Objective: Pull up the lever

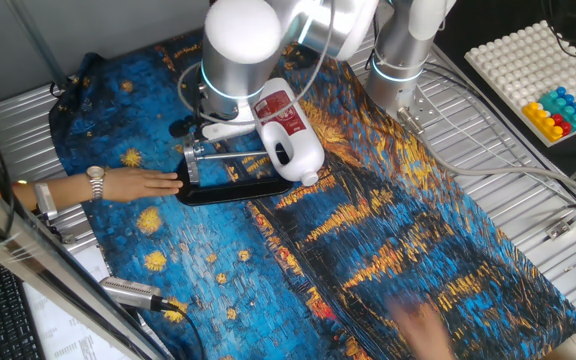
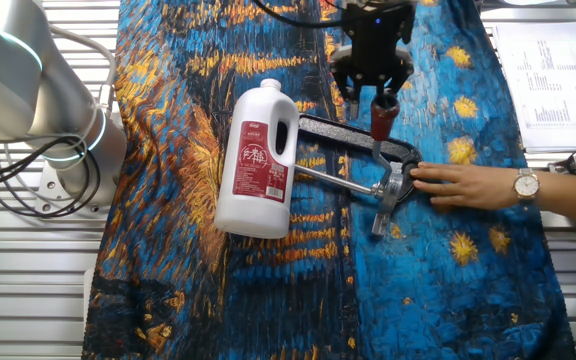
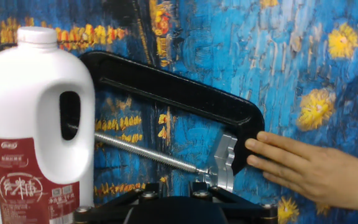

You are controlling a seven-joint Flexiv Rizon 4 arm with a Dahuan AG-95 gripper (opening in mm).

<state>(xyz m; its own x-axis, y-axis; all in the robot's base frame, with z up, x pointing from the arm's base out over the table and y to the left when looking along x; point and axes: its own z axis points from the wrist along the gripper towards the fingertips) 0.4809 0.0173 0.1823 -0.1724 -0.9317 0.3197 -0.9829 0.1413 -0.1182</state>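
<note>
The lever [image 2: 386,150] is a slim silver rod with a reddish-brown knob [image 2: 383,118], hinged at a silver bracket [image 2: 389,192] on the black oval base [image 2: 333,132]. My black gripper [image 2: 374,100] hangs over the base's far side with the knob right at its fingertips. I cannot tell whether the fingers press on it. In the hand view the gripper's fingers show at the bottom edge; the knob is out of sight, while the base [image 3: 179,93] and bracket [image 3: 224,163] are visible. In one fixed view the arm hides the gripper above the base [image 1: 230,192].
A white jug with a red label [image 2: 258,160] lies beside the fixture, over the threaded silver rod. A person's hand with a wristwatch [image 2: 468,185] presses on the base's end. A patterned blue cloth covers the table. A white tray with coloured balls [image 1: 538,70] stands far right.
</note>
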